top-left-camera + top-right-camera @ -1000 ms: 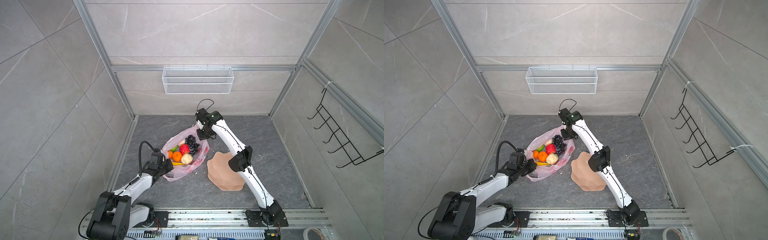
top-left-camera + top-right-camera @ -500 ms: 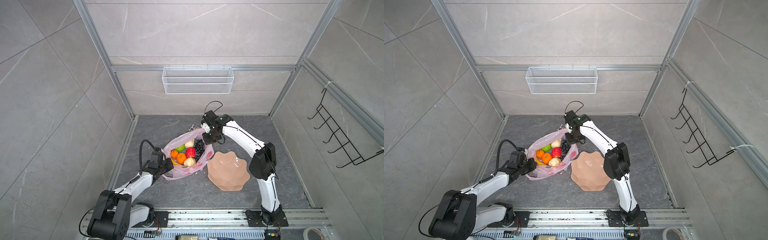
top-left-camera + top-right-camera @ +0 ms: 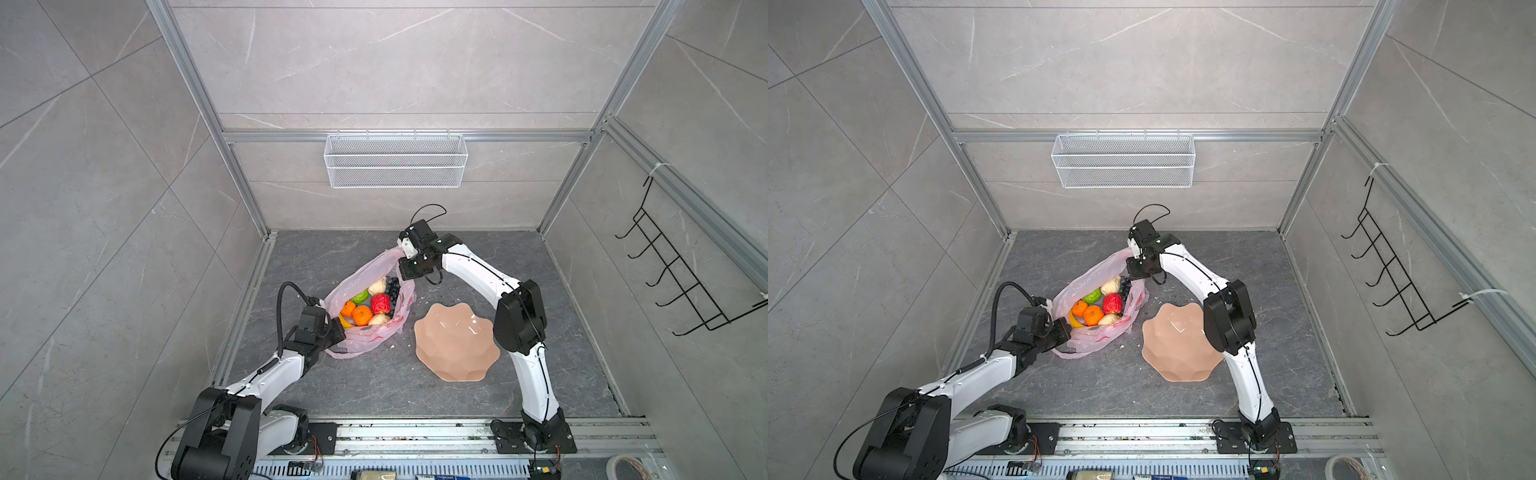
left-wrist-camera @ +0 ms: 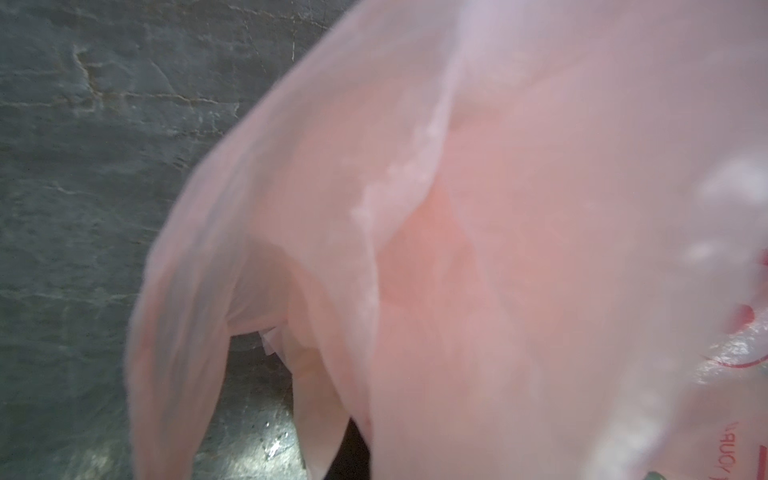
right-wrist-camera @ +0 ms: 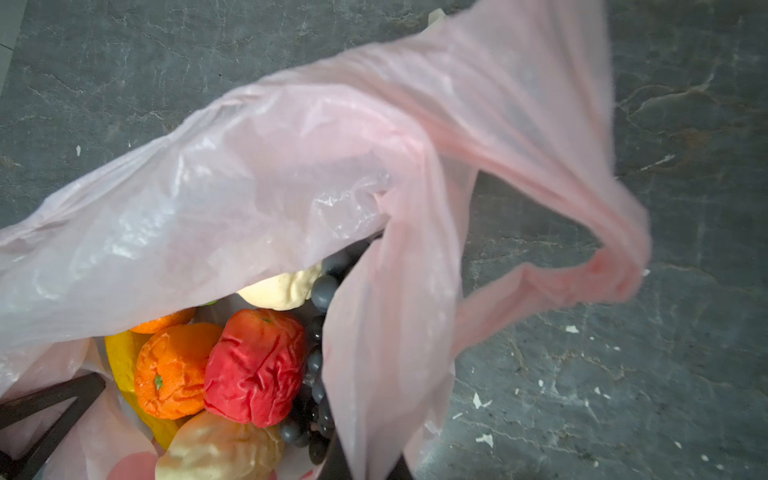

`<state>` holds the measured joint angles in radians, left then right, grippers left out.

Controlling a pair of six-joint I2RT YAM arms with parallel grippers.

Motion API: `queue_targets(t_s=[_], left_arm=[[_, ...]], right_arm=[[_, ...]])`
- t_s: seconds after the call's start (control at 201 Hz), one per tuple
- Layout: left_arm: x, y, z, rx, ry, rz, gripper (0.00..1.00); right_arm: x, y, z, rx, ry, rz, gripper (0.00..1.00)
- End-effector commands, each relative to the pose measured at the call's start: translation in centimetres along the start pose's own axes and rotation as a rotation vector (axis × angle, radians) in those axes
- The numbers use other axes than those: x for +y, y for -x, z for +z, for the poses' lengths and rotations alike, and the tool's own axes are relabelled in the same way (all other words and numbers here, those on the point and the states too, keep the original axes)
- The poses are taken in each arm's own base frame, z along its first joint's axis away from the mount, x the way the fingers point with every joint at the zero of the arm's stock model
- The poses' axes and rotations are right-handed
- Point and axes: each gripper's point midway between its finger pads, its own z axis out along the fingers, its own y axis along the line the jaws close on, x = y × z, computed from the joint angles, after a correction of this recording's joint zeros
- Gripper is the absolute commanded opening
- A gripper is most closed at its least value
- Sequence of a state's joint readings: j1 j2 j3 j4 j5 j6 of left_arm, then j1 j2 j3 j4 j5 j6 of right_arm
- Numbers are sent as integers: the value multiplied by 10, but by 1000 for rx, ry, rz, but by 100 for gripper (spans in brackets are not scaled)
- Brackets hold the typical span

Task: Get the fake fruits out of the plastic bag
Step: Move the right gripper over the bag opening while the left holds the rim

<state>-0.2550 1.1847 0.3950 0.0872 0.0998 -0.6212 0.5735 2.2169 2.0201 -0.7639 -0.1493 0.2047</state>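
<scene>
The right gripper point(image 3: 404, 267) was closed on the far rim of the plastic bag point(image 3: 360, 338), its jaws together on the thin pink film and holding that edge raised above the floor, so the film ran up to it in a taut slope in both top views. The left gripper point(image 3: 338, 331) was clamped on the bag's near-left edge, low and close to the floor; its wrist view was filled almost wholly by blurred pink film point(image 4: 498, 249), with red lettering at one edge. Between the two grips the mouth of the bag stood open, and the fake fruits point(image 3: 368, 306) all lay inside it in a tight heap: a red one point(image 5: 255, 370) in the middle, an orange point(image 5: 170, 370) touching it, a second orange point(image 3: 348, 308) beside that, a yellow banana point(image 5: 120, 357) under the oranges, a green round one point(image 3: 359, 297) behind them, a beige one point(image 5: 282, 286) at the far side, another beige one point(image 5: 220, 451) at the near side, and a dark grape bunch point(image 5: 324, 286) along the wall of the bag nearest the right gripper. One loop handle point(image 5: 582, 270) hung free beside the mouth. Just beside the bag, apart from it, a peach scalloped plate point(image 3: 455, 347) lay on the dark grey stone floor point(image 3: 478, 257). A white wire basket point(image 3: 395, 160) hung on the back wall.
</scene>
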Motion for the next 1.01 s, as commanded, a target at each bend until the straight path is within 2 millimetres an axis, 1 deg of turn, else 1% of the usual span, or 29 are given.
queue_targets(t_s=[0.0, 0.11, 0.294, 0.602, 0.637, 0.647, 0.662, 0.672, 0.682, 0.692, 0.702, 0.712, 0.717, 0.732, 0.742, 0.752, 0.762, 0.772, 0.812, 0.901, 0.931, 1.006], left_arm=[[-17, 14, 2, -40, -39, 47, 0], [-22, 16, 5, -39, -38, 65, 0], [-23, 18, 8, -37, -34, 83, 0], [-14, 19, 7, -60, 0, 96, 0], [-15, 19, 7, -59, -2, 98, 0], [-15, 19, 7, -59, -3, 97, 0], [-15, 19, 7, -57, -4, 99, 0], [-16, 19, 7, -58, -5, 100, 0], [-16, 19, 8, -56, -5, 101, 0], [-17, 19, 8, -56, -8, 103, 0], [-17, 19, 8, -54, -10, 105, 0], [-17, 19, 8, -52, -11, 106, 0], [-18, 19, 8, -53, -12, 107, 0], [-18, 19, 8, -52, -12, 108, 0], [-18, 19, 9, -52, -14, 109, 0], [-18, 19, 9, -51, -15, 111, 0], [-19, 19, 9, -51, -17, 112, 0], [-19, 19, 9, -50, -18, 114, 0], [-20, 19, 9, -51, -23, 120, 0], [-23, 21, 9, -53, -32, 140, 0], [-23, 21, 9, -53, -34, 147, 0], [-25, 22, 9, -54, -42, 158, 0]], right_arm=[[3, 5, 1, -52, 36, -39, 0], [10, 3, 3, -95, 85, -68, 0], [7, 2, 3, -131, 81, -64, 0], [5, 3, 5, -149, 76, -37, 0], [4, 3, 5, -147, 70, -31, 6], [4, 3, 5, -146, 68, -29, 10], [4, 4, 4, -148, 66, -28, 11], [4, 4, 3, -149, 64, -26, 17], [3, 4, 3, -148, 61, -25, 18], [3, 4, 2, -149, 59, -22, 24], [3, 4, 1, -151, 56, -22, 25], [2, 4, 0, -154, 53, -21, 31], [2, 4, 0, -153, 50, -20, 31], [1, 4, -2, -157, 45, -16, 38], [0, 4, -2, -158, 40, -13, 39], [-1, 4, -4, -160, 34, -10, 44], [-2, 4, -5, -162, 28, -6, 45], [-3, 4, -6, -162, 23, -2, 49], [-5, 3, -12, -163, 8, 11, 55], [-6, 0, -25, -160, -21, 39, 65], [-6, -1, -31, -164, -36, 50, 69], [-5, -6, -44, -169, -71, 71, 74]])
